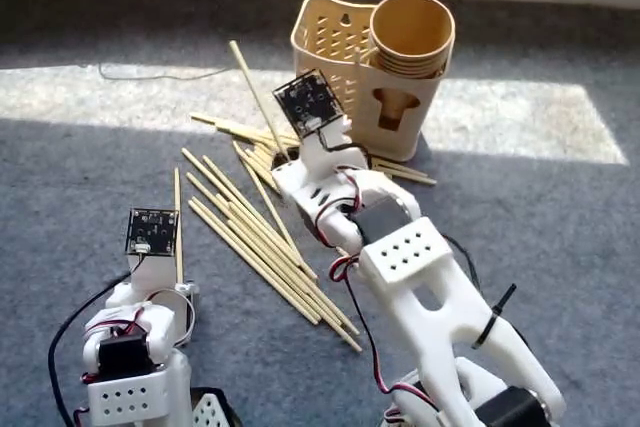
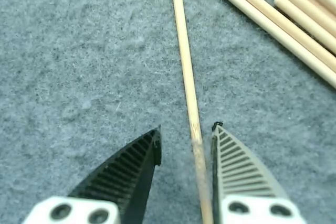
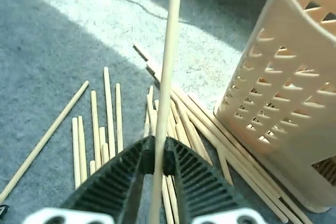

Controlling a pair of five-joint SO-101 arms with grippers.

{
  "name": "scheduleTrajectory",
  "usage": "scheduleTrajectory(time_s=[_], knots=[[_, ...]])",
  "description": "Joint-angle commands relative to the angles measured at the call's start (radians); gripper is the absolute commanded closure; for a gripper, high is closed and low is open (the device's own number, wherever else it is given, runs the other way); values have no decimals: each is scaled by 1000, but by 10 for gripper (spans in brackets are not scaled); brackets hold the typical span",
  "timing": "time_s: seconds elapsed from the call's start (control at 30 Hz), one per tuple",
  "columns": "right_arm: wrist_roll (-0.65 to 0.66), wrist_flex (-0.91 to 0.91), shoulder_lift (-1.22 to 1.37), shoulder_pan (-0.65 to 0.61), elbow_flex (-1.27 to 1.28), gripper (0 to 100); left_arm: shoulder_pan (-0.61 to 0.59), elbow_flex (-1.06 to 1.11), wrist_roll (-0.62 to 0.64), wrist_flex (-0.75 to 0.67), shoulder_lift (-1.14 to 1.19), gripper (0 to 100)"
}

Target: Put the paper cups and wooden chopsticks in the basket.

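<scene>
Grey carpet-covered tabletop (image 1: pixel 90 197), with a band of sunlight (image 1: pixel 120 97) across the far side. I see the cream perforated plastic basket (image 1: pixel 335 42) standing upright at about 1 o'clock from the middle of the high view. A nested stack of tan paper cups (image 1: pixel 412 32) sits in it, mouths up. Loose pale wooden chopsticks (image 1: pixel 265 242) lie scattered on the carpet from the basket's foot down toward 6 o'clock, all outside the basket.

Right claw (image 3: pixel 159 148): pressed together on one long raised chopstick (image 3: pixel 170 51). The stick rises steeply, its tip toward 11 o'clock in the high view, near the basket wall (image 3: pixel 283 93) and above the pile.

Left claw (image 2: pixel 187 128): spread, low over the carpet at about 8 o'clock. One separate flat chopstick (image 2: pixel 184 51) lies between its fingers, close against the pale finger (image 2: pixel 236 166) and apart from the black finger (image 2: pixel 131 166). I cannot tell whether the pale one touches it.
</scene>
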Motion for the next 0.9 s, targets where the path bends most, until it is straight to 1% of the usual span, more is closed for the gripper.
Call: scheduleTrajectory(time_s=[0.0, 0.07, 0.17, 0.33, 0.4, 0.6, 0.87], knots=[[-46, -73, -99, 41, 12, 993, -10, 21, 6, 5, -7, 839], [-92, -130, -151, 56, 48, 993, -10, 21, 6, 5, -7, 839], [-89, -240, -249, 71, 147, 993, -10, 21, 6, 5, -7, 839], [-91, -533, -397, 94, 338, 993, -10, 21, 6, 5, -7, 839], [-91, -616, -426, 105, 389, 993, -10, 21, 6, 5, -7, 839], [-91, -722, -397, 119, 424, 993, -12, 21, 6, 5, -7, 839], [-89, -1024, -269, 124, 423, 993, -12, 21, 6, 5, -7, 839]])
